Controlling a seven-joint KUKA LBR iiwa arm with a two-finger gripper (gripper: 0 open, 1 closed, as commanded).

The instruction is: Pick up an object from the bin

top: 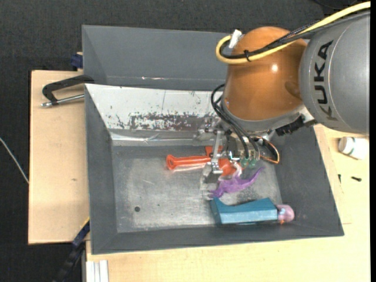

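- I am seeing the pincer [222, 164] hanging over the right end of a long orange plastic tool [187, 161], mid-floor in the grey metal bin [147, 195]; released or clenched, I cannot tell.
- I am judging that tool light, stiff and slippery, and am favouring a hold across its thin handle.
- A floppy purple piece [235, 185] is crowding it on the near side.

Dark charcoal carpet floor [41, 16] under even light
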